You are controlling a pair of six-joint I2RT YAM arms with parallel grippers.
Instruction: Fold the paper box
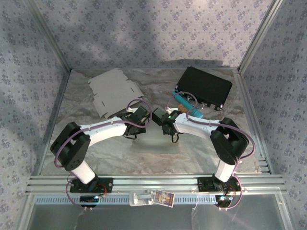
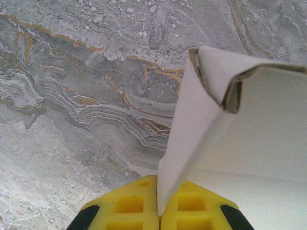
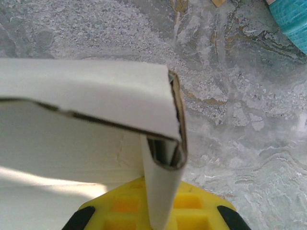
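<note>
The white paper box (image 1: 154, 141) sits mid-table between both arms, partly folded. In the left wrist view its side wall (image 2: 192, 134) rises from between my yellow fingers (image 2: 129, 206), and my left gripper (image 2: 159, 211) is shut on that wall's lower edge. In the right wrist view a doubled-over wall (image 3: 160, 191) with a rolled corner stands in my right gripper (image 3: 160, 218), which is shut on it. From above, the left gripper (image 1: 136, 128) and right gripper (image 1: 166, 125) meet nose to nose over the box, hiding most of it.
A flat unfolded cardboard blank (image 1: 114, 91) lies at the back left. A black case (image 1: 204, 86) stands at the back right with a teal object (image 1: 185, 101) beside it. The marble-patterned table (image 1: 96, 148) is walled by metal frame rails.
</note>
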